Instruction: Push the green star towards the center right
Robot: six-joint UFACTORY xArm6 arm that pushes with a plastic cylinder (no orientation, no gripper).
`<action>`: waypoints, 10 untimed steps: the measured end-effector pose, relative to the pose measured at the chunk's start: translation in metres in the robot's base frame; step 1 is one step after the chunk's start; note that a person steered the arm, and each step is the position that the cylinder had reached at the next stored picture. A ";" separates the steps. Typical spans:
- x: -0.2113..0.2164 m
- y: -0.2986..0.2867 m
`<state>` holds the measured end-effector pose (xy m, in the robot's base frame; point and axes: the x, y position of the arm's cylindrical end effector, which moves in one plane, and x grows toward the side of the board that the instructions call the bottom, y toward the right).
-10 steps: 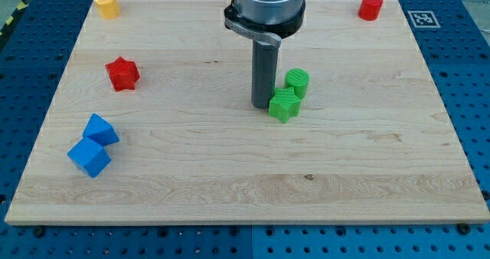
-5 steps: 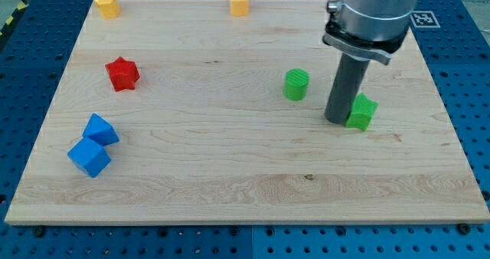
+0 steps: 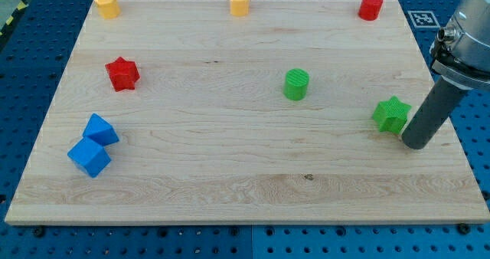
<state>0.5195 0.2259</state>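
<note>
The green star lies on the wooden board near its right edge, about halfway up. My tip rests on the board just to the right of the star and slightly below it, close to it or touching it. The dark rod rises from there to the view's right edge. A green cylinder stands apart, well to the left of the star.
A red star is at the left. A blue cube and a blue triangular block sit together at the lower left. A yellow block is at the top left, another yellow block at the top middle, and a red cylinder at the top right.
The green star has slid right, away from the green cylinder, to near the right edge. My tip has moved right too and passed from the star's left side to its right.
</note>
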 end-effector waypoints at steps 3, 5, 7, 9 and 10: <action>-0.008 -0.013; -0.025 -0.018; -0.044 -0.043; -0.066 -0.046; -0.066 -0.065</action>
